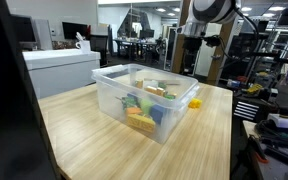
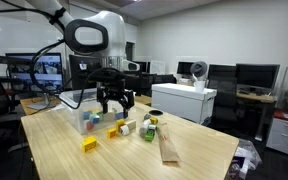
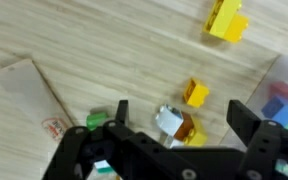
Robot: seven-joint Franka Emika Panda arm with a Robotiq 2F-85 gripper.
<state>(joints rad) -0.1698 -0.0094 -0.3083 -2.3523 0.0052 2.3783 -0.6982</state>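
My gripper (image 3: 180, 107) is open and points down at the wooden table (image 3: 104, 40), with nothing held. Between its fingers (image 3: 121, 110), lying on the table, is a small cluster of a white block (image 3: 167, 120) and an orange-and-yellow block (image 3: 188, 130). A single yellow block (image 3: 195, 93) lies just beyond them. In an exterior view the gripper (image 2: 115, 103) hangs a little above several loose blocks (image 2: 124, 128) beside a clear plastic bin (image 2: 79, 118).
A larger yellow block (image 3: 227, 18) lies further off. A brown paper bag (image 3: 29, 85) lies flat on the table, also seen as the bag (image 2: 169, 148). The clear bin (image 1: 114, 85) holds several coloured blocks. A green block lies near the loose blocks.
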